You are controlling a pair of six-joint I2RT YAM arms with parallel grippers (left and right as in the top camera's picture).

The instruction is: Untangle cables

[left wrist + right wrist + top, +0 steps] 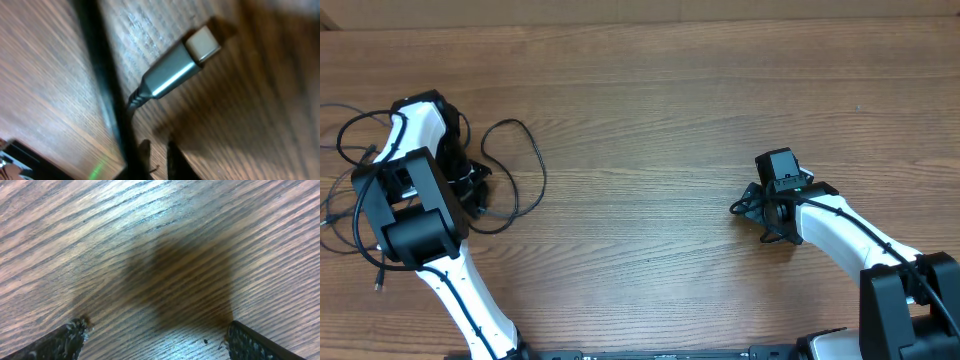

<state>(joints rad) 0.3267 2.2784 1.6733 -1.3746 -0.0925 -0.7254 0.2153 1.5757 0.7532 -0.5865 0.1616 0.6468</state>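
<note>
I see the cables [542, 178] knotted at the frame's left, my left pincer [470, 185] pressed together inside the tangle, the right pincer [752, 205] spread over the worktop [650, 120] at mid-right, so nearly all untangling remains.

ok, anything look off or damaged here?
Nothing damaged or spilled. The cables sprawl in a loose tangle at the left end of the table, partly under the left arm. One silver plug lies on the wood and looks intact. The right fingers stand open over the wood, far from the tangle.
</note>
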